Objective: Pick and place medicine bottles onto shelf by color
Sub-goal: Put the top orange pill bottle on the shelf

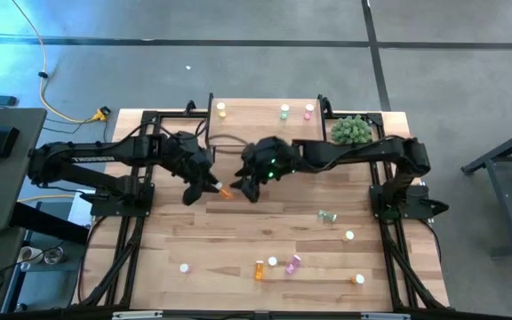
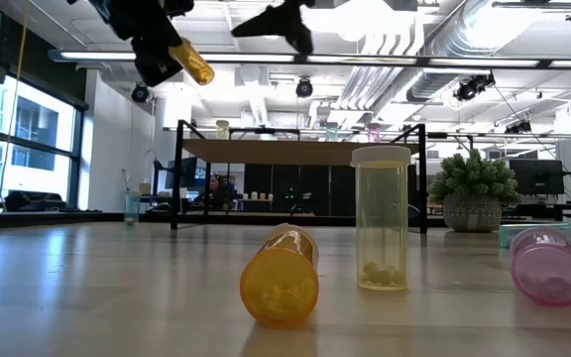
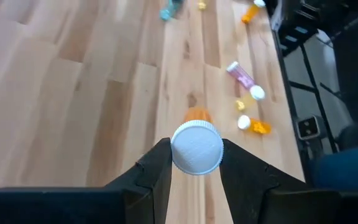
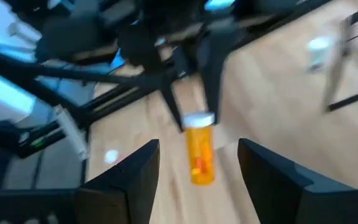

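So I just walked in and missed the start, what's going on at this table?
The left gripper holds an orange bottle by its capped end, above the table in front of the shelf. The right gripper is open right beside it, holding nothing. Three bottles stand on the shelf; others lie scattered on the table.

Beyond the potted plant (image 2: 474, 196): white ceiling ducts (image 2: 464, 40) overhead, tall windows (image 2: 23, 149) far to its side, grey floor (image 1: 238, 62) around the table (image 1: 238, 240).
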